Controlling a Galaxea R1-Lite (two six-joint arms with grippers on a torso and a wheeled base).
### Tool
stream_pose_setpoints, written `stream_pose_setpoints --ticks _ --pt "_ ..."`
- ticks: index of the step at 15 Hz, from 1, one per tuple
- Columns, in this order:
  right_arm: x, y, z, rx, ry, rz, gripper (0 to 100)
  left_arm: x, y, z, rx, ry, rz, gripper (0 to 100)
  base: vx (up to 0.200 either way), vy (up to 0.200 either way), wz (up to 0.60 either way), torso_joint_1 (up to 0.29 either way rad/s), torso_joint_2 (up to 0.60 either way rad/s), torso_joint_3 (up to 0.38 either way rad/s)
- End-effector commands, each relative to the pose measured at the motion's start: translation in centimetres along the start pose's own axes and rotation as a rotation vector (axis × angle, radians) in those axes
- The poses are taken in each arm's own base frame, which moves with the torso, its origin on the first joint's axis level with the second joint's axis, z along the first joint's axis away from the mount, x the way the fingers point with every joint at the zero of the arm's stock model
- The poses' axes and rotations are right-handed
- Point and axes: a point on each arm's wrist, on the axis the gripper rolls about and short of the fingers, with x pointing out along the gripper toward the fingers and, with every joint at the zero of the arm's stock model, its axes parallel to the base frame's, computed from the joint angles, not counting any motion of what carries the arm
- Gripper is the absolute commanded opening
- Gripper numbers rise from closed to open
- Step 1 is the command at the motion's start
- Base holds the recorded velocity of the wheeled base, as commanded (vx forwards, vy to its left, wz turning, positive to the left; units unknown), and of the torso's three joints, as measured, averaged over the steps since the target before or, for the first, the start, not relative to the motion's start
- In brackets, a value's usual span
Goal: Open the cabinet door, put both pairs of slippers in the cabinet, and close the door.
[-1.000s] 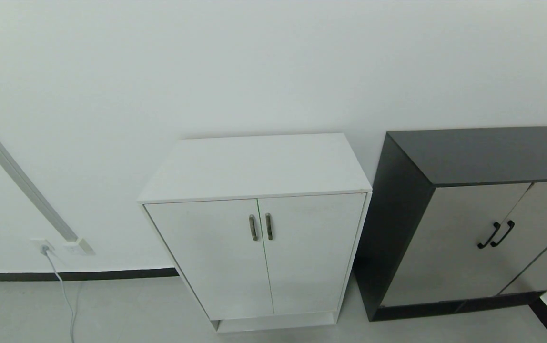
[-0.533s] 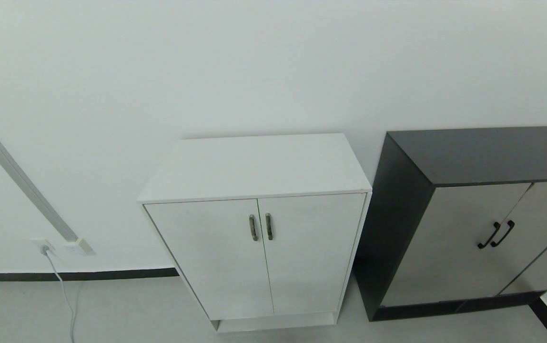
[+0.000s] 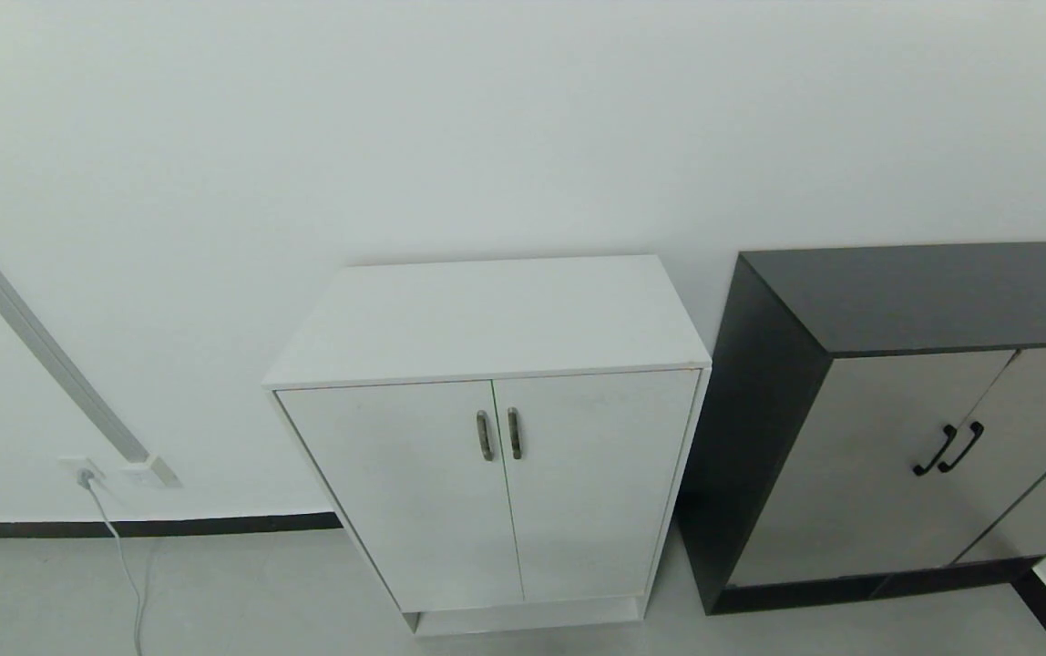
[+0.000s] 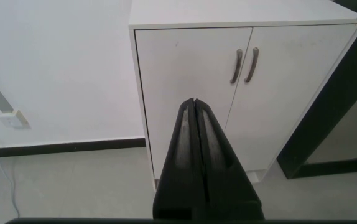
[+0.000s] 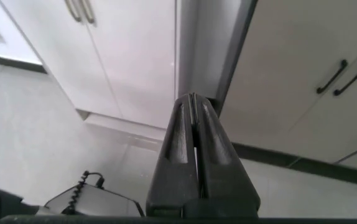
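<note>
The white cabinet (image 3: 414, 492) stands shut, with a dark cabinet (image 3: 760, 410) at its 3 o'clock. The left pincer (image 4: 194, 104) and right pincer (image 5: 193, 98) are both pressed closed, holding nothing.

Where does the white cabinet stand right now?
In the head view the white cabinet stands centre, against the wall, doors shut, with the black cabinet beside it on the right.

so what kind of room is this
Probably an indoor entryway or hallway: a white cabinet and a dark cabinet stand side by side against a plain wall, with a socket low near the floor.
</note>
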Motion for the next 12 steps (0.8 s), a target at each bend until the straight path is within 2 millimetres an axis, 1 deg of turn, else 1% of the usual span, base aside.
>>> stream_pose_setpoints --ticks 1,3,4,5,6,7,8,9,11,12 --pt "0.5 -0.1 0.1 0.024 0.055 0.015 0 0.0 0.0 0.0 0.0 0.0 0.0 0 0.0 0.0 0.0 0.0 0.0 0.0" --pt "0.8 -0.1 0.2 0.052 0.091 -0.023 0 0.0 0.0 0.0 0.0 0.001 0.0 0 0.0 0.0 0.0 0.0 0.0 0.0" --pt "0.3 -0.1 0.1 -0.025 0.038 -0.049 0 0.0 0.0 0.0 0.0 0.001 0.0 0 0.0 0.0 0.0 0.0 0.0 0.0" --pt "0.1 -0.1 0.0 -0.035 0.015 -0.023 0 0.0 0.0 0.0 0.0 0.0 0.0 0 0.0 0.0 0.0 0.0 0.0 0.0" --pt "0.3 -0.1 0.1 -0.003 0.036 -0.037 0 0.0 0.0 0.0 0.0 0.001 0.0 0 0.0 0.0 0.0 0.0 0.0 0.0" --pt "0.6 -0.3 0.2 0.001 0.084 -0.168 0 0.0 0.0 0.0 0.0 0.0 0.0 0 0.0 0.0 0.0 0.0 0.0 0.0" --pt "0.6 -0.5 0.2 -0.062 0.102 -0.344 0 0.0 0.0 0.0 0.0 0.0 0.0 0 0.0 0.0 0.0 0.0 0.0 0.0" --pt "0.2 -0.2 0.0 -0.088 0.055 -0.423 0 0.0 0.0 0.0 0.0 0.0 0.0 0 0.0 0.0 0.0 0.0 0.0 0.0" --pt "-0.4 0.4 -0.3 -0.089 -0.051 -0.374 0 0.0 0.0 0.0 0.0 0.0 0.0 0 0.0 0.0 0.0 0.0 0.0 0.0" --pt "-0.3 0.4 -0.3 -0.058 -0.061 -0.366 0 0.0 0.0 0.0 0.0 0.0 0.0 0 0.0 0.0 0.0 0.0 0.0 0.0"
